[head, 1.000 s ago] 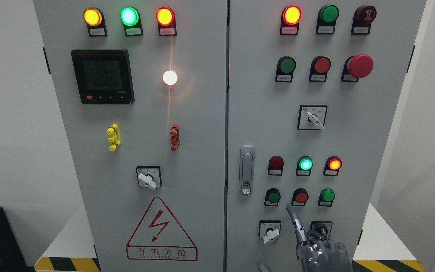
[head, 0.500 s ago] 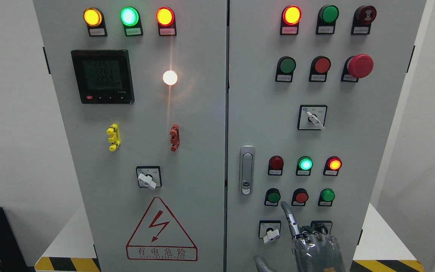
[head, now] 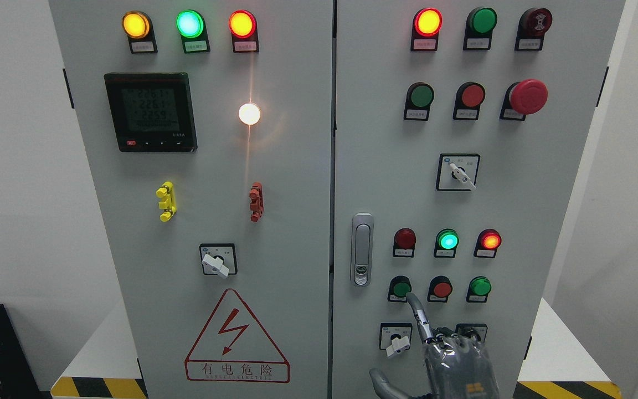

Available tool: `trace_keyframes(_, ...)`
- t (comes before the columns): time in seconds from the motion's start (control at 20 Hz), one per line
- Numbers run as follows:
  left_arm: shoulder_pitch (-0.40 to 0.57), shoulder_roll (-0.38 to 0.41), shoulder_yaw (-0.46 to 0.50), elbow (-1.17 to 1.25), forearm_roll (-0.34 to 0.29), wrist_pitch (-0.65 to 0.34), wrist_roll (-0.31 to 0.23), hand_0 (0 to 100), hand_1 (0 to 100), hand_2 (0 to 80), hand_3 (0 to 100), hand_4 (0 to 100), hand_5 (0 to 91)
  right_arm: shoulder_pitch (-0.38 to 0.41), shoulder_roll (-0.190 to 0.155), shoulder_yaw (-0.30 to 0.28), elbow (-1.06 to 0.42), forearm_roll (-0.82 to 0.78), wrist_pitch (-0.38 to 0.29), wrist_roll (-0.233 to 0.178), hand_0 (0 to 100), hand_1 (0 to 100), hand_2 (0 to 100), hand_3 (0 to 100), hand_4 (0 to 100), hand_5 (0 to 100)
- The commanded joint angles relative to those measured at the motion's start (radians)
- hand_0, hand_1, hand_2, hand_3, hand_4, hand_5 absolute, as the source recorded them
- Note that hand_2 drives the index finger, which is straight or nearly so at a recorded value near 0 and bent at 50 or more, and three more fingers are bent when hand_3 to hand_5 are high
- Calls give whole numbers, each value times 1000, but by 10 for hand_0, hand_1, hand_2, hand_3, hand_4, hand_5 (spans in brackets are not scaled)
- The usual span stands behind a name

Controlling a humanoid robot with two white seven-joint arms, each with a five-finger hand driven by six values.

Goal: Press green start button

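Change since earlier frame: right hand [head: 454, 354] has shifted up and left; its raised index finger [head: 416, 313] now ends just below and right of the green button [head: 401, 288], where before it pointed nearer the red button [head: 442, 288].

Right hand: enters at bottom edge, right of middle. Index finger extended, other fingers curled at the palm, holding nothing. A thumb tip shows at the bottom edge to its left. Left hand: not in view.

Green button: lower row of the right door [head: 385, 183], leftmost of three, beside the red button and a second green button [head: 480, 286]. Which green one is "start" cannot be read; the finger's aim suggests the leftmost.

Step in hand: final approach, fingertip near the button, contact not evident. Next move calls for a small lift up and left to centre on the cap, then a straight push into the panel, clear of the red button.

Surroundings: selector switch [head: 397, 343] left of the hand; lit green lamp [head: 448, 240] above the row; door latch [head: 361, 249] further left; red mushroom stop [head: 528, 96] high up.

Writing: warning triangle [head: 236, 337] on the left door reads 有电危险. Meter [head: 150, 112] shows three rows of digits, roughly 226, not sharply legible. Button labels too small to read.
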Motion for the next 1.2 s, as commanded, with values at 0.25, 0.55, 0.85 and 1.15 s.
trace_keyframes(0.25, 0, 0, 0, -28, 0, -1, 5, 120, 556, 0, 0, 0, 0, -47, 3, 2, 82, 1, 2, 6, 70, 247, 0, 911, 880, 1000)
trace_keyframes(0.55, 0, 0, 0, -28, 0, -1, 6, 120, 556, 0, 0, 0, 0, -64, 4, 2, 105, 1, 16, 11, 74, 247, 0, 912, 879, 1000)
trace_keyframes(0.85, 0, 0, 0, -28, 0, -1, 4, 120, 556, 0, 0, 0, 0, -71, 4, 2, 117, 1, 17, 11, 77, 247, 0, 911, 878, 1000)
trace_keyframes(1.15, 0, 0, 0, -28, 0, -1, 4, 120, 556, 0, 0, 0, 0, -77, 4, 2, 123, 1, 19, 12, 80, 247, 0, 912, 878, 1000)
